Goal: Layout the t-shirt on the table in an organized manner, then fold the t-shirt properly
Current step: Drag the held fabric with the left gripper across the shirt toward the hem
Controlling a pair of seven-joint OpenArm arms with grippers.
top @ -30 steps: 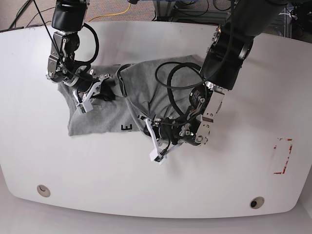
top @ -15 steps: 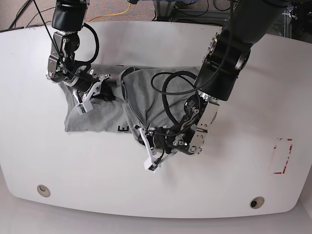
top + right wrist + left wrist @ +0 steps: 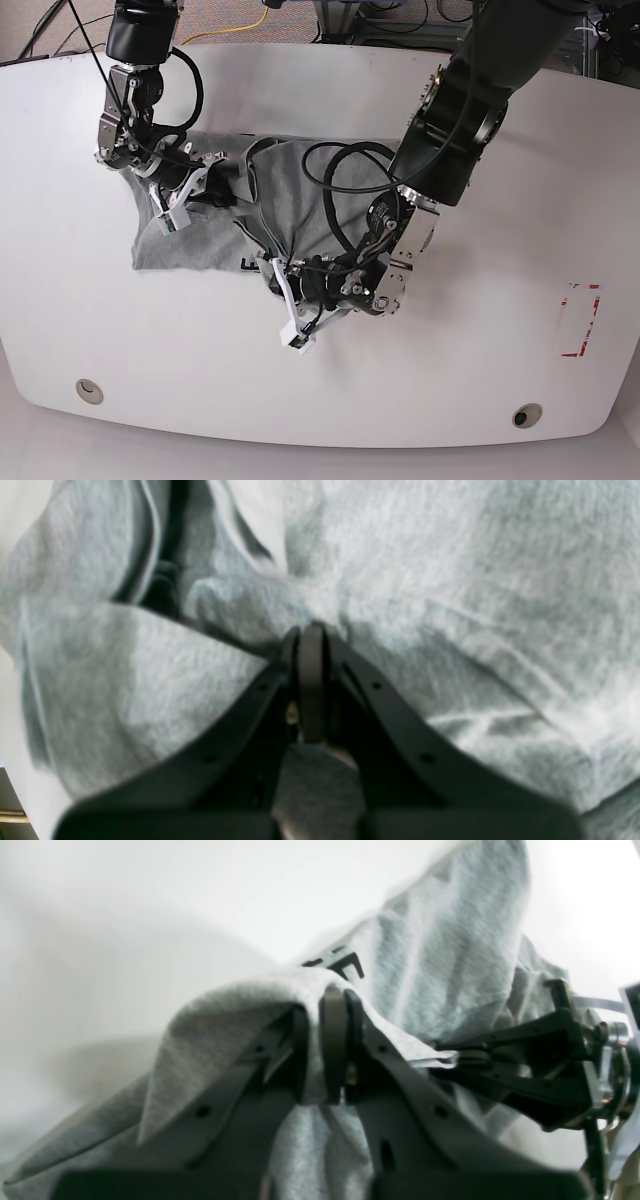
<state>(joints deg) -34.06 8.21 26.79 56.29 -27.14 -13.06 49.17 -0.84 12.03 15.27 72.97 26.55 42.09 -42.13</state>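
Lettering (image 3: 252,265) mostly hidden under t-shirt (image 3: 300,195) folds.

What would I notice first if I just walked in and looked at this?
Probably the two black robot arms tugging at a crumpled grey t-shirt in the middle of the big white table. The left gripper has its fingers pinched shut on a fold of the cloth near the front edge of the shirt, and the right gripper pinches the shirt's far side. A little red tape rectangle sits off by one table edge.
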